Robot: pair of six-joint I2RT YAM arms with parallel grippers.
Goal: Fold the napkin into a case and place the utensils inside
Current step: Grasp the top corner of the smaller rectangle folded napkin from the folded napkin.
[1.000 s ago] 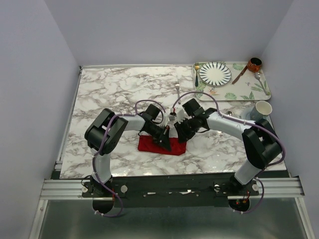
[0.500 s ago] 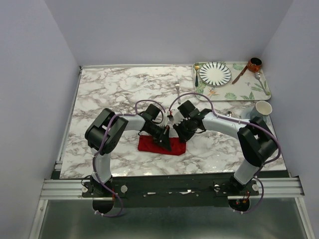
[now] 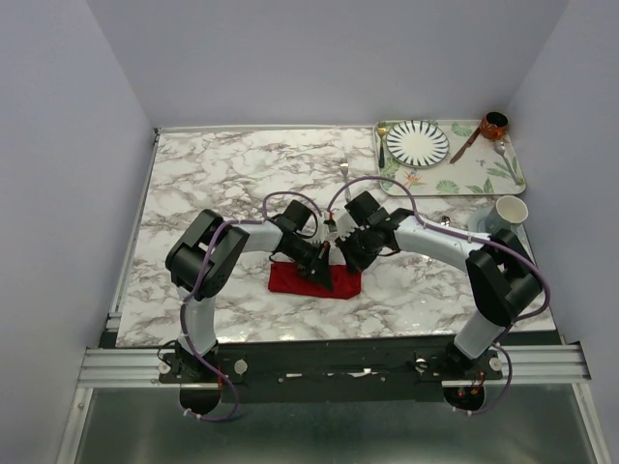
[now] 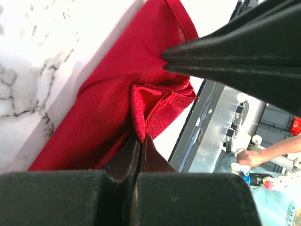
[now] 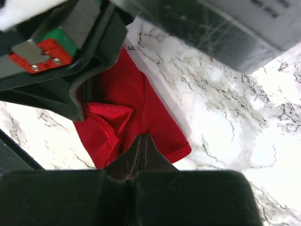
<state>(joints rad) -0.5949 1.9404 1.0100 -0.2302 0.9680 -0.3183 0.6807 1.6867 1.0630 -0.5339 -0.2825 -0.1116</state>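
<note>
Left arm (image 3: 253, 238) hides much of the napkin (image 3: 285, 282).

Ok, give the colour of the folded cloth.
Deep red, plain: the soft fabric napkin, clearest from the left wrist.

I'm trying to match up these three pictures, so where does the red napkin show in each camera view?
Top external: the napkin lies low centre, a small red patch.
Left wrist: the napkin fills the middle, running lower left to upper right.
Right wrist: the napkin sits centre left.
Shared landmark: the white marble table lies under it in all three views.
</note>
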